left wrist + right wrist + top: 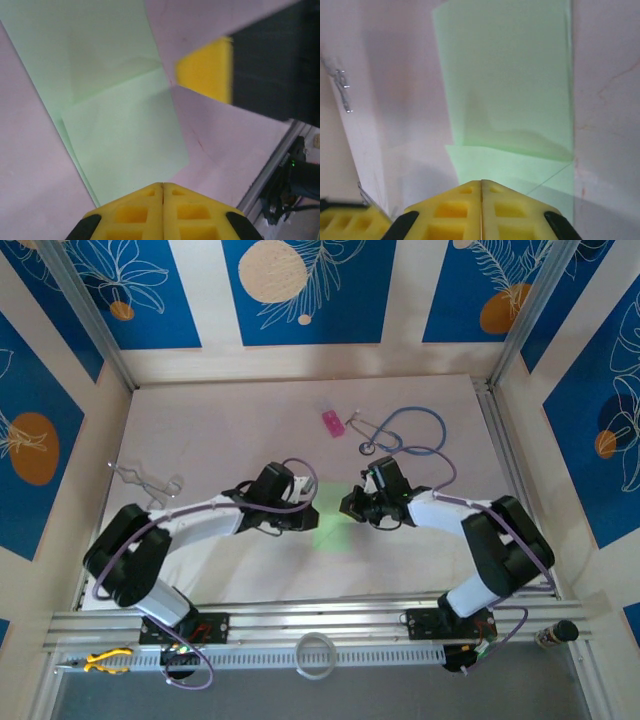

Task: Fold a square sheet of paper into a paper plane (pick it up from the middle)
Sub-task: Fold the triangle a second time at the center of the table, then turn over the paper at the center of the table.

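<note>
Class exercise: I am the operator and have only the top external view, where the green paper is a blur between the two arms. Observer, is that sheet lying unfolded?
Observer: No. The left wrist view shows the green sheet with a flap folded over it, the flap's edge running diagonally.
Operator: Are the left fingers open?
Observer: The left fingers are shut, pads together, at the sheet's near edge.
Operator: And the right?
Observer: The right fingers are shut too, over a folded layer of the sheet.
</note>
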`<state>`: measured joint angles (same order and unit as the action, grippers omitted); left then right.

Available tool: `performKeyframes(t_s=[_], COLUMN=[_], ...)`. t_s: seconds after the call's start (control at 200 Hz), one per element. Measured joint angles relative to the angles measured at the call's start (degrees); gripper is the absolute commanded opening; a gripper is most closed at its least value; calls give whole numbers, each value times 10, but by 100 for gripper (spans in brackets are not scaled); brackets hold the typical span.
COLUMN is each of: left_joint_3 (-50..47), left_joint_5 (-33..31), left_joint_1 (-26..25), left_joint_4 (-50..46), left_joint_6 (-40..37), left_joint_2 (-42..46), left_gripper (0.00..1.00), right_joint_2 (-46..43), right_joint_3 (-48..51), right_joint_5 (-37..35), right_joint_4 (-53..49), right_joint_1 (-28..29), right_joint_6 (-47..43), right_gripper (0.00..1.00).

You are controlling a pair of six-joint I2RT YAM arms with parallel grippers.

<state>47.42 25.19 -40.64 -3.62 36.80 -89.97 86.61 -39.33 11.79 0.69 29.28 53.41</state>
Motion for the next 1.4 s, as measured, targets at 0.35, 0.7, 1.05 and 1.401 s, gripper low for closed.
performKeyframes(t_s=[0.35, 0.7, 1.05, 1.401], left_joint_3=[69, 72, 56, 53], left_joint_5=[-5, -19, -12, -9], left_joint_1=[7, 10, 12, 12], left_joint_4=[-27, -33, -3, 5], left_joint_6=[-48, -70, -68, -63], left_joint_2=[-96, -139, -139, -139], left_gripper=[9, 8, 7, 7], right_joint_2=[-89, -64, -29, 3], right_joint_3=[54, 56, 37, 20], right_joint_5=[-42, -75, -90, -98], right_joint_4=[-69, -101, -103, -69], right_joint_1=[56, 91, 105, 105], right_joint_6=[55, 92, 97, 97], right_gripper=[33, 34, 34, 36])
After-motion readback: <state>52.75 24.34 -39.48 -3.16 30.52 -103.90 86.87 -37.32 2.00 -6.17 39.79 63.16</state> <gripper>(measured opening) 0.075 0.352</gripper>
